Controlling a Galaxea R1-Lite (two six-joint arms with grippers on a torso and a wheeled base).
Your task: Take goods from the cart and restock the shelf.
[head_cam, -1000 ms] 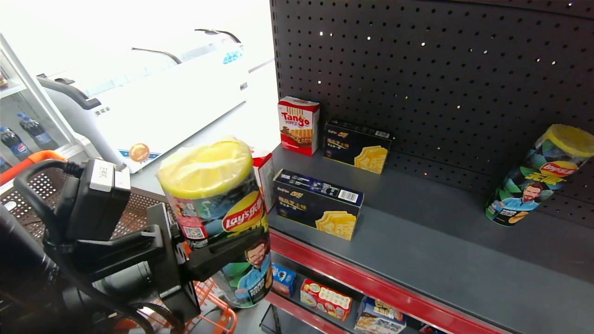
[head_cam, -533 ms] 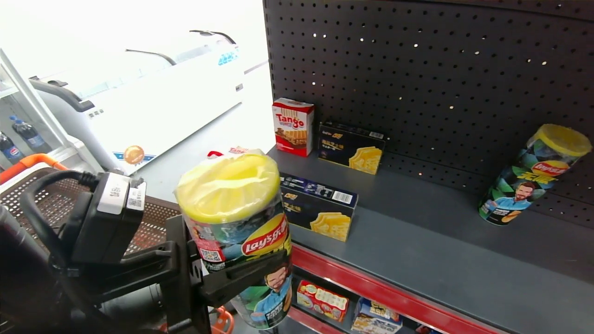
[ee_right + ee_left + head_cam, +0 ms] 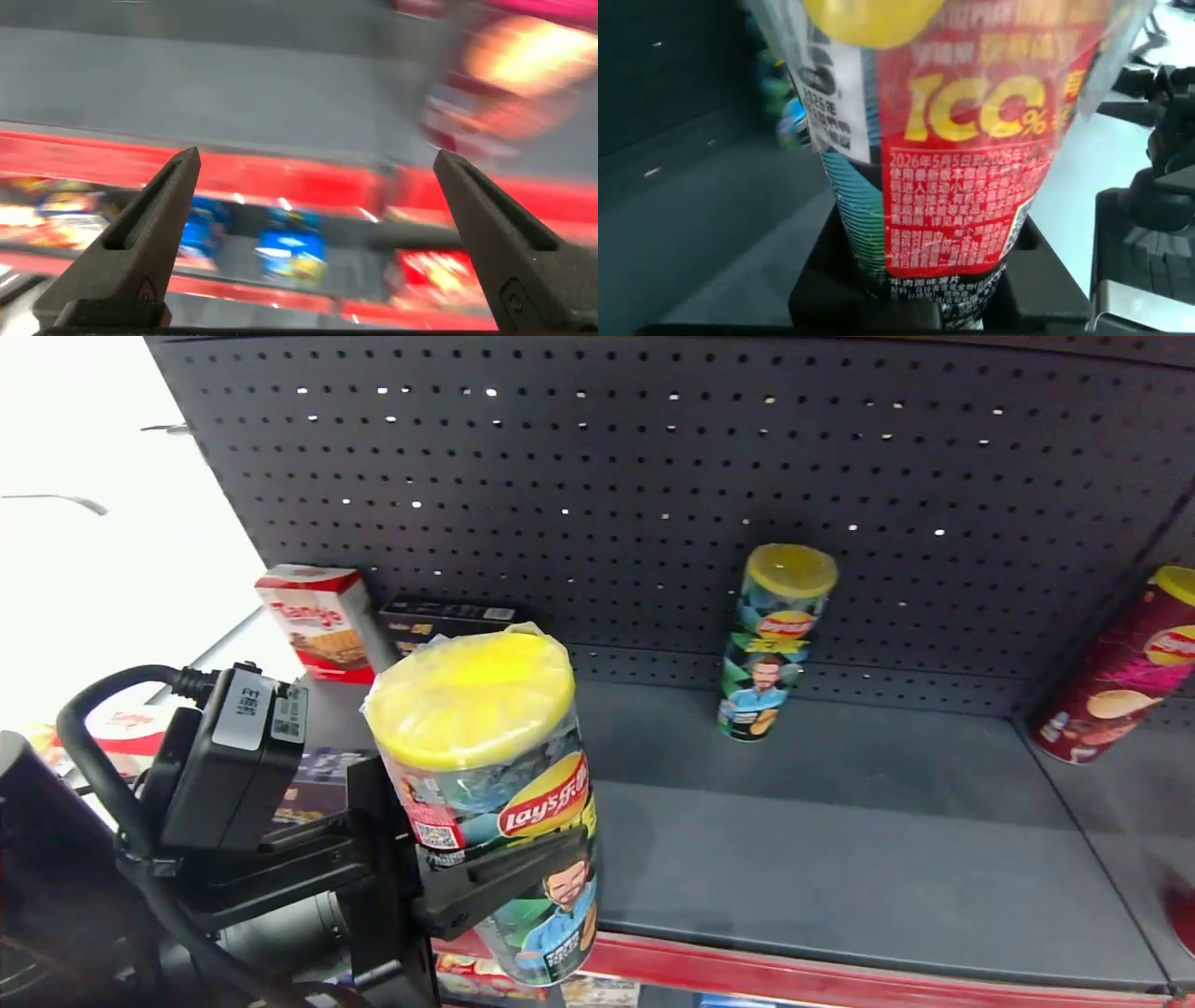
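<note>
A tall chips can [image 3: 495, 775] with a yellow lid and plastic wrap stands upright in my left gripper [image 3: 471, 887], which is shut on its lower half. It hangs just in front of the grey shelf board [image 3: 840, 840], near the red front edge [image 3: 840, 980]. In the left wrist view the can [image 3: 952, 140] stands between the fingers of the left gripper [image 3: 924, 294]. A matching can [image 3: 773, 639] stands at the back of the shelf. My right gripper [image 3: 318, 233] is open and holds nothing, facing the red shelf edge [image 3: 280, 177].
A maroon chips can [image 3: 1116, 672] stands at the far right of the shelf. A red-and-white wafer box [image 3: 322, 621] and a dark box [image 3: 448, 616] sit at the back left. The perforated back panel [image 3: 653, 476] closes the shelf behind. Lower shelves hold small packs [image 3: 290, 243].
The head view has swung right along the shelf, so the boxes now sit far left and the maroon can has come into sight. My left gripper still holds the can upright.
</note>
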